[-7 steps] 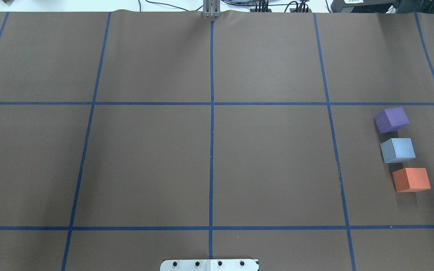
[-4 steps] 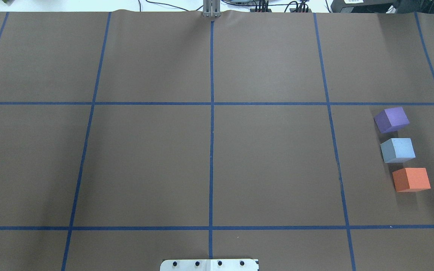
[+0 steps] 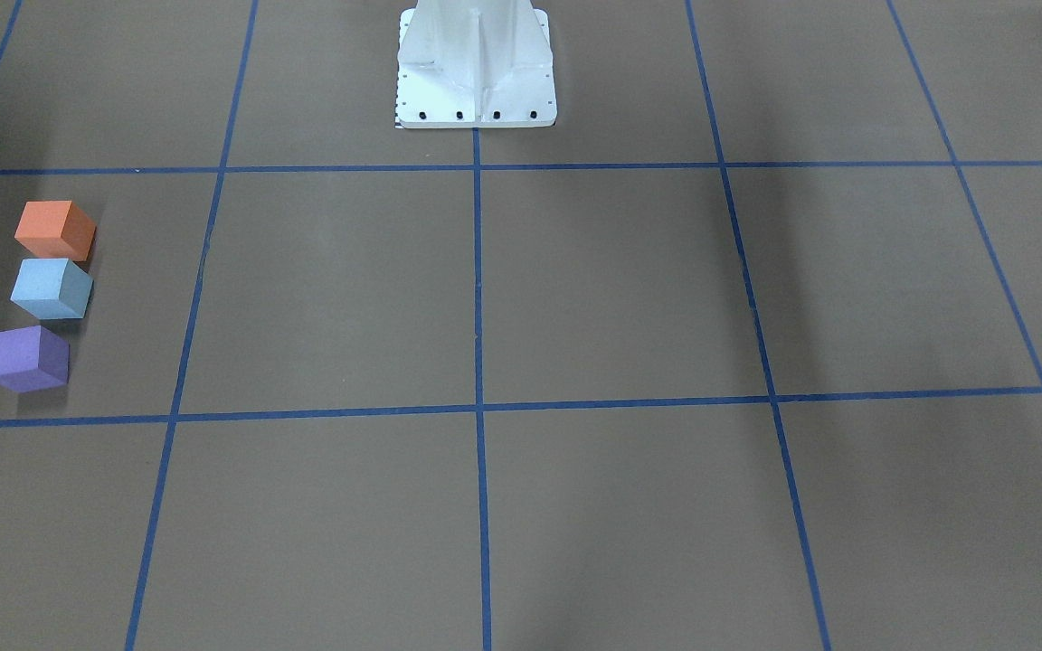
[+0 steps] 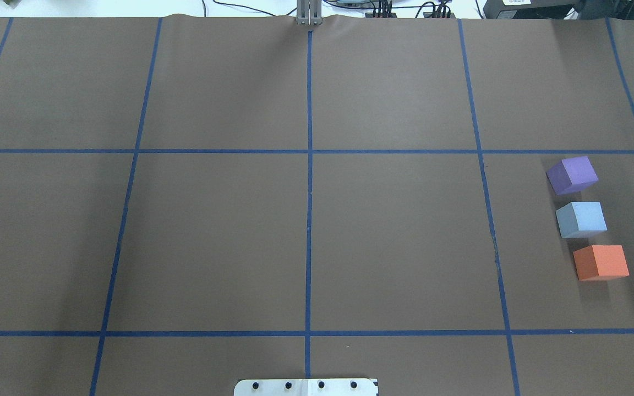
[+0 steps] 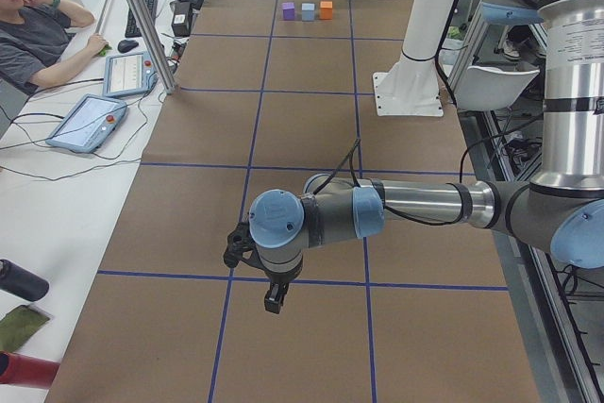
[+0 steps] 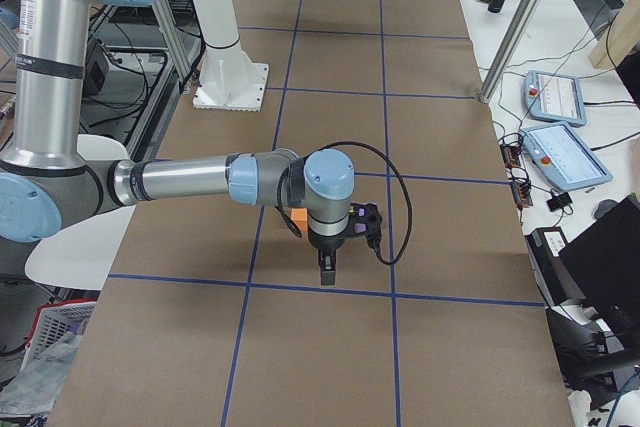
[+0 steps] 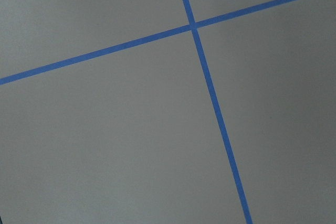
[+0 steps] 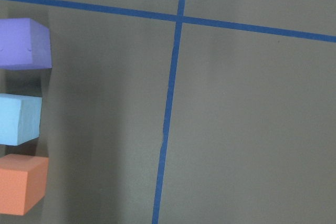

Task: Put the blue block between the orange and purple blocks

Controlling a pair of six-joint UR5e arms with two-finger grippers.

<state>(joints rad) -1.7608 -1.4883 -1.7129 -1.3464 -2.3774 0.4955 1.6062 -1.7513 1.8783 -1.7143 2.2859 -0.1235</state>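
Blue block (image 4: 581, 219) sits on the mat in a short row, between the purple block (image 4: 572, 175) and the orange block (image 4: 600, 262). There are narrow gaps on both sides and it touches neither. The row is slightly staggered, and the purple one is yawed relative to the other two.

Right gripper (image 6: 327, 272) points down above the mat, off to one side of the row. Its wrist cam catches all three blocks at the left edge of the frame. From the right-end camera part of the orange block peeks out behind the wrist. It shows only from the side, so I can't tell whether the jaws are wide or narrow. Nothing is visibly in them.

Left gripper (image 5: 272, 301) hangs over a tape crossing (image 7: 192, 25) at the opposite end of the table, well apart from the blocks. Its jaw state can't be read either.

Edges: the row sits in the end grid cell on the robot's right. Purple is near the blue tape line (image 4: 564, 151) on the far side. A wide stretch of brown mat (image 4: 394, 242) lies between the row and the white base plate (image 4: 306, 388).
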